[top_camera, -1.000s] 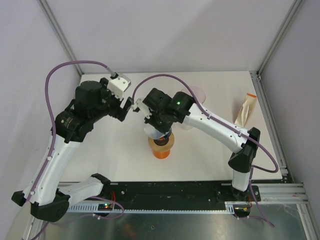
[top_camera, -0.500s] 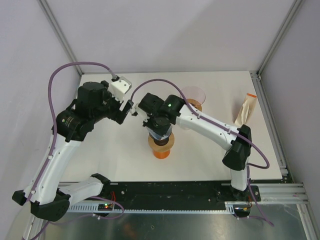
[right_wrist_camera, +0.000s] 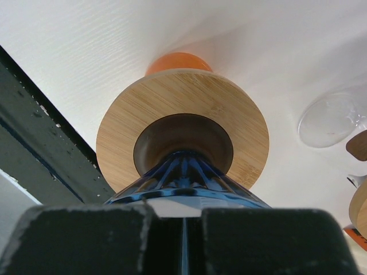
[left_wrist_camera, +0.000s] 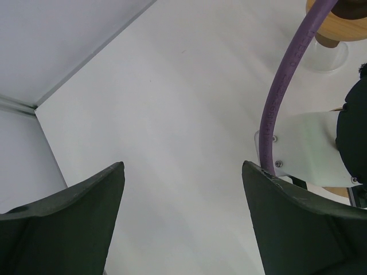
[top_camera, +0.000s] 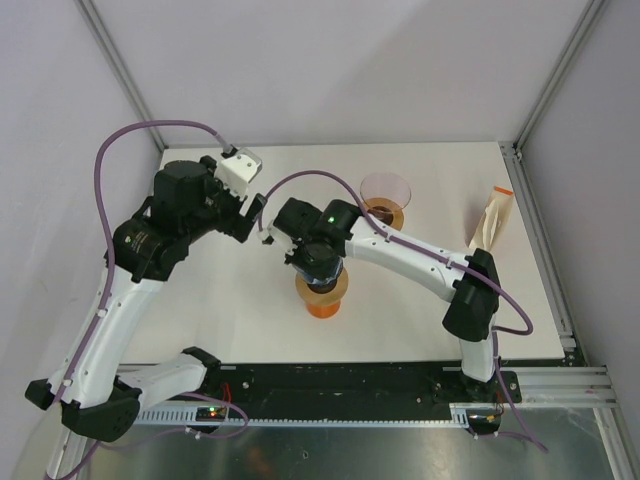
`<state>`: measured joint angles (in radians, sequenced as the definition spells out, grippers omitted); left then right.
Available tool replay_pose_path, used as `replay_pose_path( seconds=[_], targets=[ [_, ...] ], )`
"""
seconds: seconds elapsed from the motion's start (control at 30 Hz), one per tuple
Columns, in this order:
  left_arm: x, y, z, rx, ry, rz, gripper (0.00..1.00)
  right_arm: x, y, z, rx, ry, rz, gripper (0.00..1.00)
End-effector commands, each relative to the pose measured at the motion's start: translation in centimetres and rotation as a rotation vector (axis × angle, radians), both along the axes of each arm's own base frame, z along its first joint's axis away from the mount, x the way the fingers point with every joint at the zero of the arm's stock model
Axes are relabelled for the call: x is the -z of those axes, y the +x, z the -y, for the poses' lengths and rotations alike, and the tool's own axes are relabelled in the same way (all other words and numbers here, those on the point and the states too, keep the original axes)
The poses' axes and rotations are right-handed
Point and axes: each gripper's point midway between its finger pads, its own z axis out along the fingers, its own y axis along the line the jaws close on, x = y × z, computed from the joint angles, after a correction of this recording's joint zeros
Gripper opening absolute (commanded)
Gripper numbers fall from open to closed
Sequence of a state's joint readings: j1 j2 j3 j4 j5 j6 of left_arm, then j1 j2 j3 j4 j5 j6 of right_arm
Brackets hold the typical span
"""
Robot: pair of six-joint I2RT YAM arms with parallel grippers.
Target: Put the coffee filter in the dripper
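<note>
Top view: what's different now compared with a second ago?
The right arm swung leftward, uncovering the pink glass cone at the back. Its gripper moved slightly down, staying shut over the blue dripper. Nothing was visibly picked up or let go. The left gripper stayed open beside it; the orange cup and the filter packet stayed put.

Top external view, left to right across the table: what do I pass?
Left gripper, open → orange-based wooden dripper stand under the right arm → pink translucent dripper on a wooden collar → tan paper filter pack by the right edge.
</note>
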<state>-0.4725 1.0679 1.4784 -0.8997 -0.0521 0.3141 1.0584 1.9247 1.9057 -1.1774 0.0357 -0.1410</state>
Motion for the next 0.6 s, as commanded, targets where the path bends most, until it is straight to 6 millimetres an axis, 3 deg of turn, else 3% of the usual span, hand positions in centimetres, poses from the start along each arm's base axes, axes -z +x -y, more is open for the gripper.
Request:
replay_pose_path(
  seconds=[0.0, 0.13, 0.37, 0.57],
  targets=[
    [-2.5, 0.6, 0.9, 0.019, -0.060, 0.071, 0.89, -1.5, -0.1, -1.5, -0.046, 0.055, 0.024, 0.00],
    [-2.5, 0.5, 0.9, 0.020, -0.059, 0.072, 0.89, -3.4, 0.5, -1.6, -0.042, 0.073, 0.073, 0.04],
    [-2.4, 0.5, 0.8, 0.020, -0.052, 0.075, 0.89, -5.8, 0.9, -1.0, -0.033, 0.107, 0.126, 0.24],
    [-2.4, 0.5, 0.9, 0.025, -0.051, 0.072, 0.89, -7.7, 0.9, -0.5, -0.034, 0.139, 0.163, 0.30]
  ],
)
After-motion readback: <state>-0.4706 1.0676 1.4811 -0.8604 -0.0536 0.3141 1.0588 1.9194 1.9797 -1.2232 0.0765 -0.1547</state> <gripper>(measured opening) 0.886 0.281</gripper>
